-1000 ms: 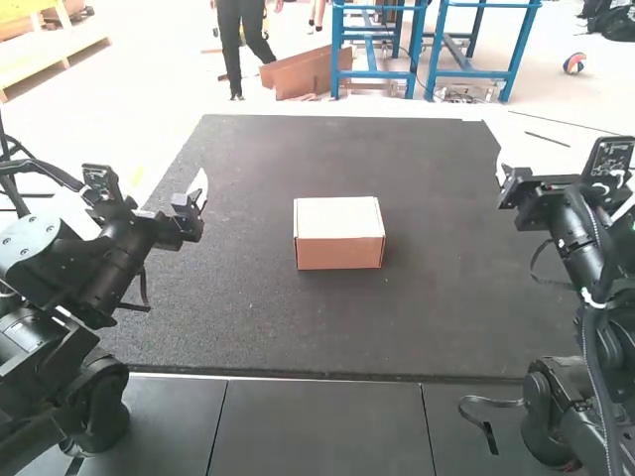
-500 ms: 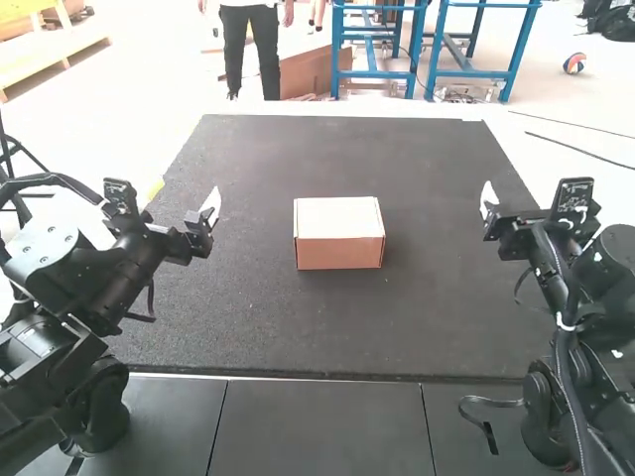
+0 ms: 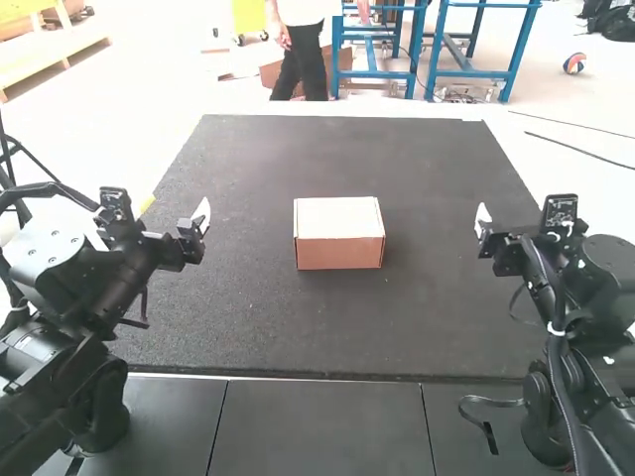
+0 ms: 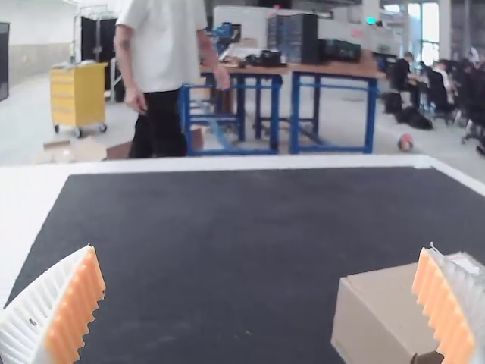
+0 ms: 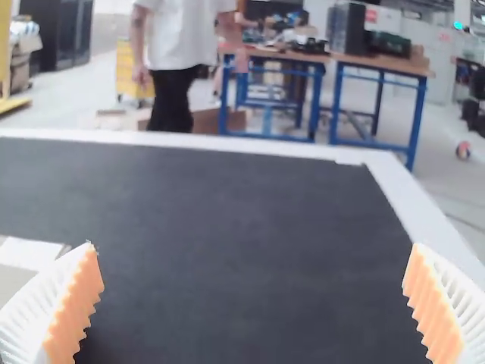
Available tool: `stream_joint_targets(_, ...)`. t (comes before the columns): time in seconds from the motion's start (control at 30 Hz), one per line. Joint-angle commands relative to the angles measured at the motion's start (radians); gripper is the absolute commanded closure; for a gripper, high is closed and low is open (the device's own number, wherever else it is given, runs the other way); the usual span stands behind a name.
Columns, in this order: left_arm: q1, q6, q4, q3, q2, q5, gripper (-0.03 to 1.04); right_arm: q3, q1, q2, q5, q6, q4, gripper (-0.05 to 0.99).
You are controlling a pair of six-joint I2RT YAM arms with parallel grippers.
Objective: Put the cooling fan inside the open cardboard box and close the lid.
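Note:
A brown cardboard box (image 3: 339,231) stands in the middle of the black mat with its lid flaps down flat. My left gripper (image 3: 193,230) hovers over the mat's left side, well apart from the box, open with nothing in it. Its wrist view shows the ribbed white fingers with orange pads (image 4: 72,312) spread wide around the left gripper (image 4: 258,307) gap, and a corner of the box (image 4: 379,322) by one finger. My right gripper (image 3: 486,233) hangs over the mat's right side, open and empty. In its wrist view the right gripper (image 5: 250,311) has fingers (image 5: 432,311) far apart over bare mat.
The black mat (image 3: 397,297) covers most of the table, with a pale border around it and a dark strip (image 3: 317,426) along the front. Bare mat lies on all sides of the box.
The right gripper came down and inward toward the mat's right side. The left gripper shifted slightly lower and nearer. The box has not moved.

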Motion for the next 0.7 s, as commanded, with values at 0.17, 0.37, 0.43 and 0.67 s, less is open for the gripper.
stream_joint_targets(0.17,0.229,-0.037,-0.044,-0.009,-0.011,0.093,0.05,-0.004,-0.017,-0.01,0.025,0.084,-0.04,0.03)
stream_joint_targets(0.37,0.32,-0.037,-0.064,-0.009,-0.011,0.097,0.05,-0.005,-0.015,-0.01,0.027,0.116,-0.059,0.03)
stream_joint_targets(0.43,0.338,-0.039,-0.069,-0.009,-0.011,0.097,0.05,-0.005,-0.017,-0.01,0.028,0.119,-0.068,0.03)
stream_joint_targets(0.67,0.375,-0.005,-0.086,-0.009,-0.017,0.097,0.05,-0.005,-0.017,-0.01,0.053,0.142,-0.1,0.03)
